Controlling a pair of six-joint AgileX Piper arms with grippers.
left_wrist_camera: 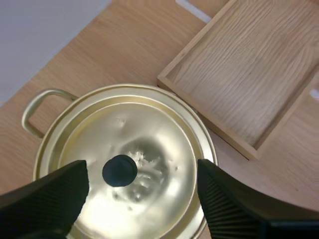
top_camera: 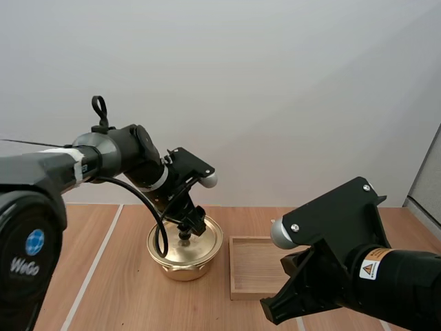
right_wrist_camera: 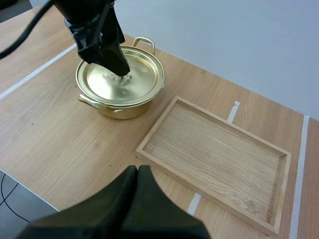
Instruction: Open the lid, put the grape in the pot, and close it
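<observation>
The golden pot [top_camera: 180, 263] stands on the table [top_camera: 110, 283] with its lid [left_wrist_camera: 154, 134] on. It sits just left of the wooden tray [top_camera: 256, 265], near it but not touching.

The left pincer [left_wrist_camera: 142, 172] hangs over the lid with its tips pointing down. The high view shows it low over the lid's middle, but not how its fingers are set. The left wrist view shows that the two ribbed fingers [left_wrist_camera: 50, 199] stand wide apart, one on each side of the black knob [left_wrist_camera: 119, 170]. Neither touches the knob, and it cannot be told whether the tips touch the lid. This view also shows a looped handle [left_wrist_camera: 35, 107] on the side of the pot towards the wall, and a corner of the tray close to the pot's rim.

The right pincer [right_wrist_camera: 137, 172] is at the near right of the table. Its own wrist view shows its fingers pressed together into one dark wedge, holding nothing, on the near side of the tray. From there both pot handles can be seen, one far and one near, along with the tray's whole floor of grained wood.
</observation>
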